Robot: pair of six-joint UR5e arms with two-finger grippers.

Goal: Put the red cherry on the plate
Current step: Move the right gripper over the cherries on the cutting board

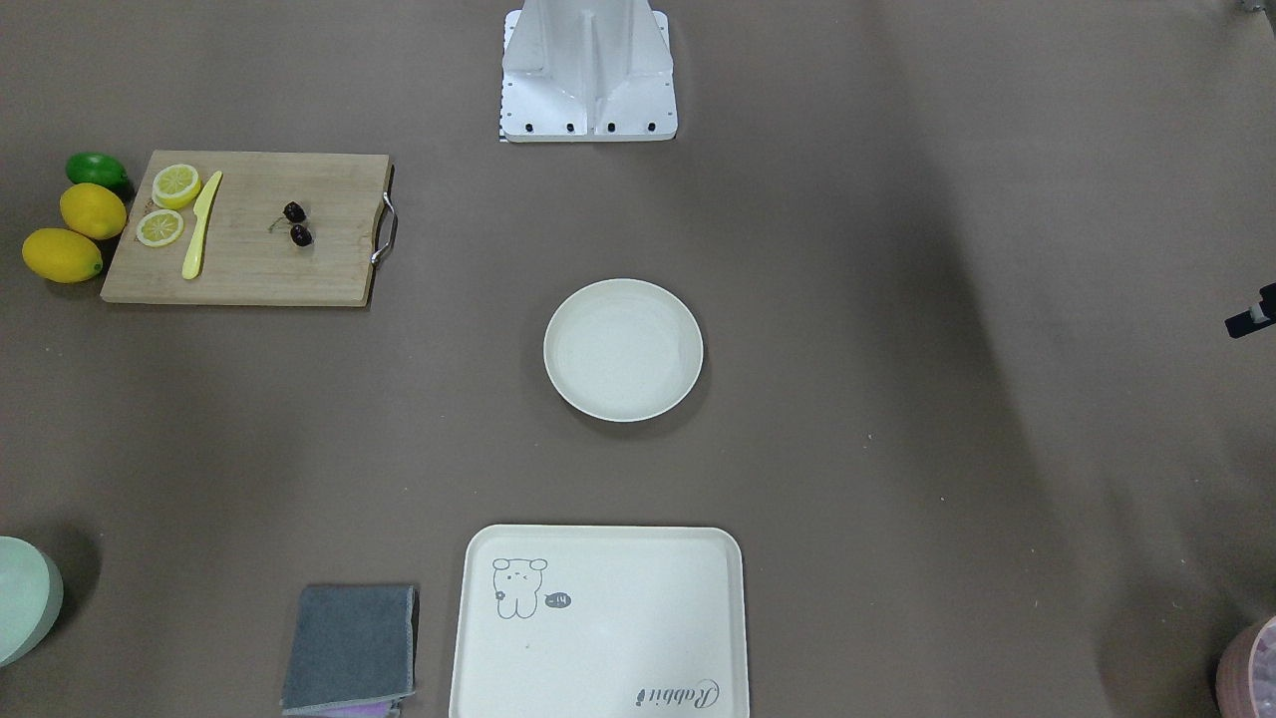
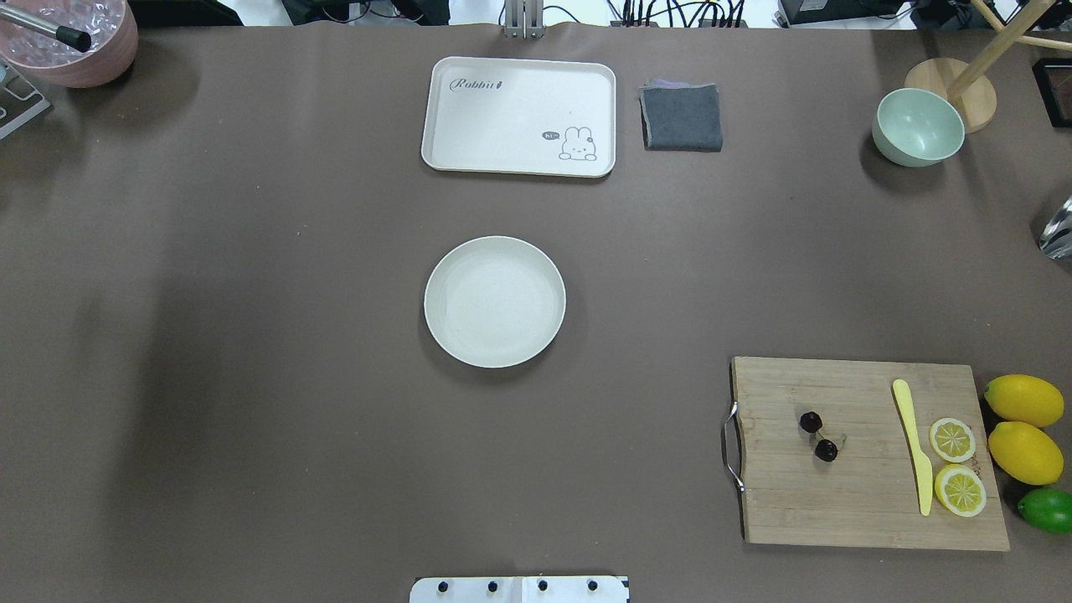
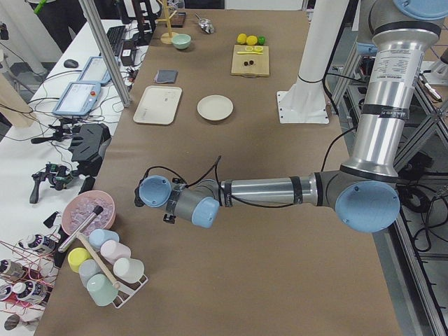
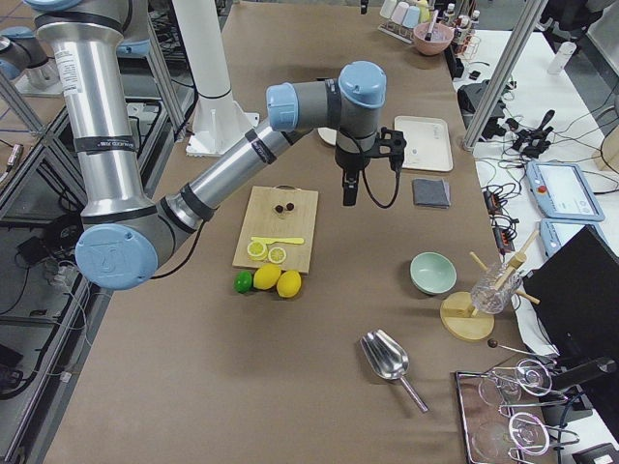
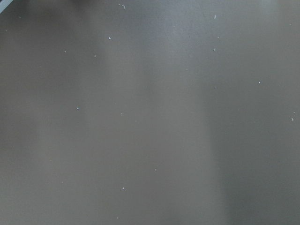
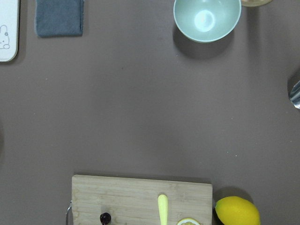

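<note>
The red cherry (image 2: 818, 435), a pair of tiny dark fruits, lies on the wooden cutting board (image 2: 854, 494), near its handle end; it also shows as the cherry (image 1: 296, 224) and at the bottom edge of the right wrist view (image 6: 105, 218). The round cream plate (image 2: 494, 301) sits bare at the table's middle (image 1: 623, 349). My right gripper (image 4: 348, 191) hangs high above the table just beyond the board, between cherry and plate; it is open. My left gripper (image 3: 142, 198) hovers low over bare table far from both, and it is open.
On the board lie a yellow knife (image 2: 913, 444) and two lemon slices (image 2: 952, 440); two lemons (image 2: 1023, 400) and a lime (image 2: 1047, 509) sit beside it. A cream tray (image 2: 519, 113), grey cloth (image 2: 682, 117), mint bowl (image 2: 918, 126) and pink bowl (image 2: 71, 42) line the far side.
</note>
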